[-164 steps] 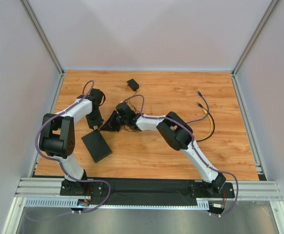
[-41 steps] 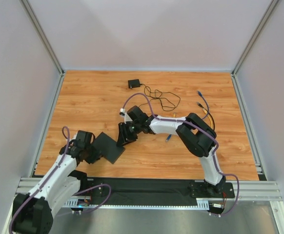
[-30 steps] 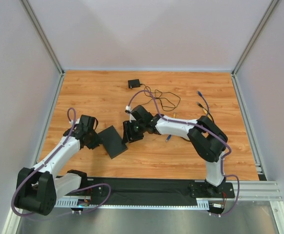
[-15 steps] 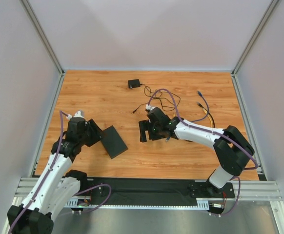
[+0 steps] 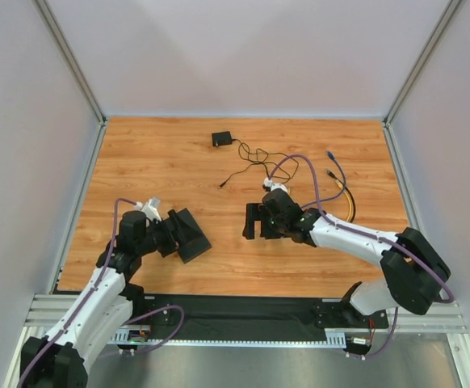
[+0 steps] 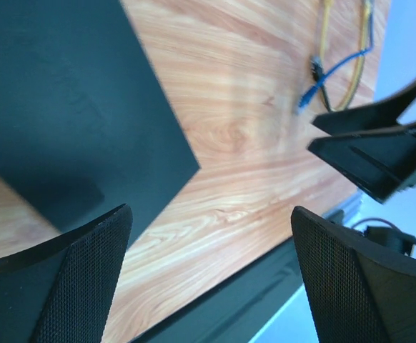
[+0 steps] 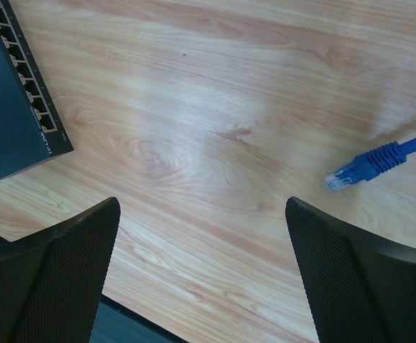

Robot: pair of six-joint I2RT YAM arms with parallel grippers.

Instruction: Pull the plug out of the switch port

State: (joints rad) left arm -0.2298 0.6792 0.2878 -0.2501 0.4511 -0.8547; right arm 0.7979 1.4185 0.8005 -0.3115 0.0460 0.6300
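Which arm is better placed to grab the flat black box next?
Left. The left fingers, open, sit right beside the switch; the right fingers hover farther off over wood, nearer the loose blue plug.

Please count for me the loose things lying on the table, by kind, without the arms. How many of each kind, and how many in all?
switch: 1
adapter with its thin lead: 1
network cables: 2, the blue cable and the yellow cable
Total: 4
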